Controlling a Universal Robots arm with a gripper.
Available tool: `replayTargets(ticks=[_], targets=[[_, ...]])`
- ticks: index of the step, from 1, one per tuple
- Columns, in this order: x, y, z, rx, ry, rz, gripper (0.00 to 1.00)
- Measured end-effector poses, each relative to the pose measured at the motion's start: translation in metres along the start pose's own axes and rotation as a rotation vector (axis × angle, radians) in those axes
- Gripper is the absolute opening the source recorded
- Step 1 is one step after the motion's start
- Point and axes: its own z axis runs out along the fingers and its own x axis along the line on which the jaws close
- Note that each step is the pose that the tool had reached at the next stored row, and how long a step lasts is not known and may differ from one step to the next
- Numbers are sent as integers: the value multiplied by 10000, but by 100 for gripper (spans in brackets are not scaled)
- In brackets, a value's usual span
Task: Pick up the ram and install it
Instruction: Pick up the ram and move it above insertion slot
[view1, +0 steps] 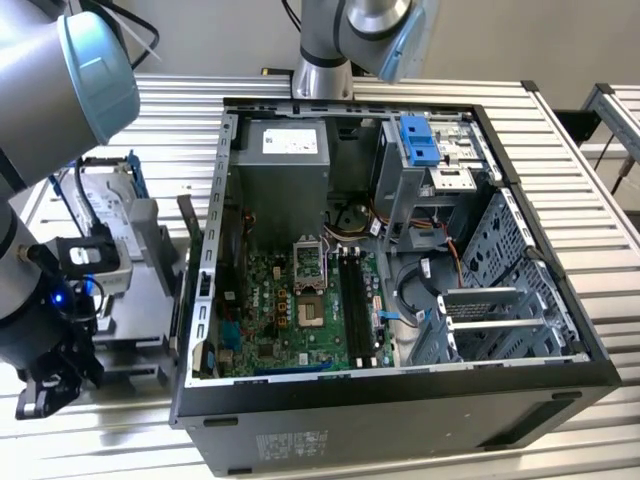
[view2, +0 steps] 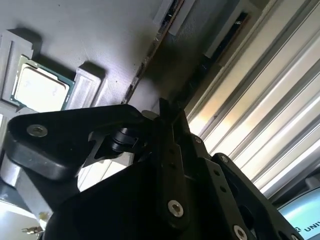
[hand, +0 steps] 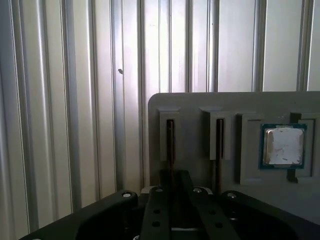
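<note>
Exterior view: the gripper (view1: 45, 390) hangs low at the grey holder tray (view1: 135, 335), on the tray's side away from the open computer case (view1: 400, 400).

First wrist view: the ram (hand: 170, 140) stands edge-on in a tray slot, two slots from the processor (hand: 283, 145). The gripper (hand: 172, 182) sits directly over its edge.

Second wrist view: the gripper (view2: 165, 112) is in line with the ram (view2: 150, 55). Whether it has clamped on the stick cannot be told.

Assessment: light, stiff, thin and fragile. It is best held across the flat faces, mid-length.
</note>
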Motion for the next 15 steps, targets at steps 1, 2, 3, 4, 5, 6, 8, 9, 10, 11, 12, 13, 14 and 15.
replayTargets(ticks=[1, 2, 3, 4, 5, 6, 8, 9, 10, 11, 12, 13, 14, 15], targets=[[0, 0, 0, 1, -1, 1, 0], [-1, 0, 0, 1, -1, 2, 0], [-1, 0, 0, 1, -1, 2, 0], [-1, 0, 0, 1, -2, 3, 0], [-1, 0, 0, 1, -1, 3, 0], [-1, 0, 0, 1, -1, 3, 0], [-1, 0, 0, 1, -1, 4, 0], [-1, 0, 0, 1, -1, 5, 0], [0, 0, 0, 1, -1, 5, 0], [-1, 1, 0, 0, 0, 6, 0], [-1, 0, 0, 1, -1, 6, 0], [-1, 0, 0, 1, -1, 6, 0], [-1, 0, 0, 1, -1, 6, 0], [-1, 0, 0, 1, -1, 7, 0]])
